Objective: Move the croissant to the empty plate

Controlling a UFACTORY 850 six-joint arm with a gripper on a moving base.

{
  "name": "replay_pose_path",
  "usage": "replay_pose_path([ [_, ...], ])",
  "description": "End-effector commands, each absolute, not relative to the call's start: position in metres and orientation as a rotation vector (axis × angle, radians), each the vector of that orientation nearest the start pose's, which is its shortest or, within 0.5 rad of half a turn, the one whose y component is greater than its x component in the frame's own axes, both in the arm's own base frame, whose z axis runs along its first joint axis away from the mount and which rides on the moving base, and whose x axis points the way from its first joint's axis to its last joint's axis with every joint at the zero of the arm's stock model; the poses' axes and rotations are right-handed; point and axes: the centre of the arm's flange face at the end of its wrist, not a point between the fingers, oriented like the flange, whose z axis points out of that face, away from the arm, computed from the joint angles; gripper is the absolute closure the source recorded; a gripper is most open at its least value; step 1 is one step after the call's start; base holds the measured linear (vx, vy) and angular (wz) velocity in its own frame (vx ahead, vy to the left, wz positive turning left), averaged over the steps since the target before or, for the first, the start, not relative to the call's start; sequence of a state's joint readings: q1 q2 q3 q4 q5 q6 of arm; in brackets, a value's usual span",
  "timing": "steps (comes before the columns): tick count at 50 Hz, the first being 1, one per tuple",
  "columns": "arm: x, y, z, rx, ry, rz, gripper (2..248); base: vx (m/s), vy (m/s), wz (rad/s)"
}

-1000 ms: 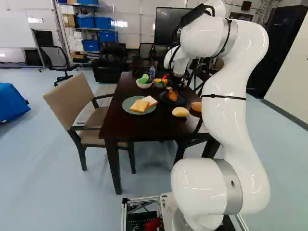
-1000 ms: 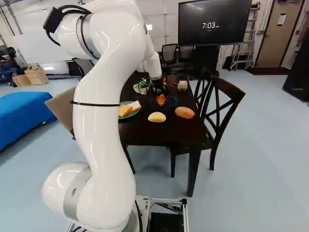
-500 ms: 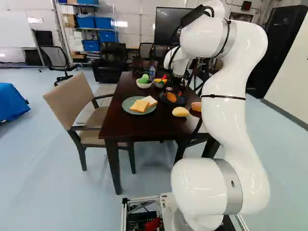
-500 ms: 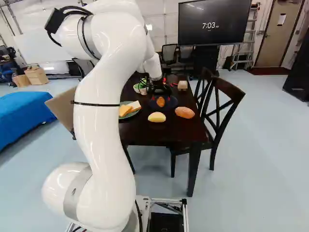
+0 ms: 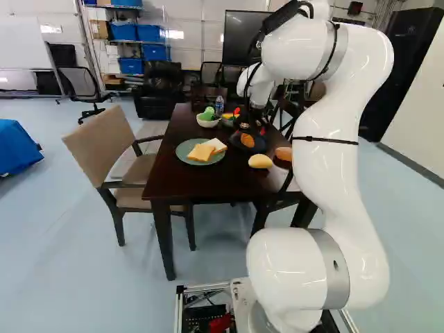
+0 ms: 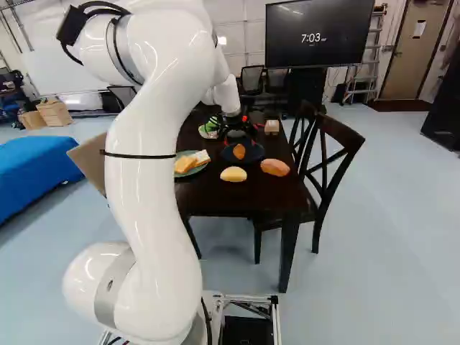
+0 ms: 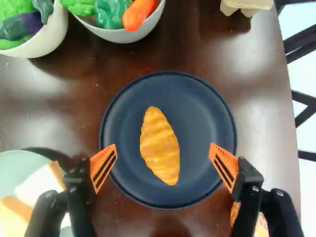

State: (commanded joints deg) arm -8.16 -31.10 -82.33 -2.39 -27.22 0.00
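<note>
Dark table [image 5: 201,184] on pale floor [image 5: 69,243]

Open room flanks the croissant [image 7: 160,148] on the dark plate [image 7: 200,113], with two bowls [image 7: 116,35] beyond its rim.

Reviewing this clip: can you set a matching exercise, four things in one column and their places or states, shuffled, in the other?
1. Croissant
2. Bread slices
3. Gripper
4. Bowls

A. On the pale green plate
B. Holding vegetables
C. On the dark blue plate
D. Open, fingers apart, gripping nothing

Pairs: 1-C, 2-A, 3-D, 4-B
</note>
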Motion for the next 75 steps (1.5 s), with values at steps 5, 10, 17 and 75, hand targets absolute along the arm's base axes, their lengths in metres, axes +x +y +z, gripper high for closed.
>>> replay_pose_path([
  [5,0.654,-0.096,0.473,-3.122,0.171,-0.673,3,0.0,0.0,0.0],
  [10,0.65,-0.095,0.48,-3.12,0.17,-0.686,3,0.0,0.0,0.0],
  [17,0.645,-0.091,0.49,-3.117,0.164,-0.701,3,0.0,0.0,0.0],
  [75,0.602,-0.04,0.557,-3.093,0.051,-0.762,3,0.0,0.0,0.0],
])
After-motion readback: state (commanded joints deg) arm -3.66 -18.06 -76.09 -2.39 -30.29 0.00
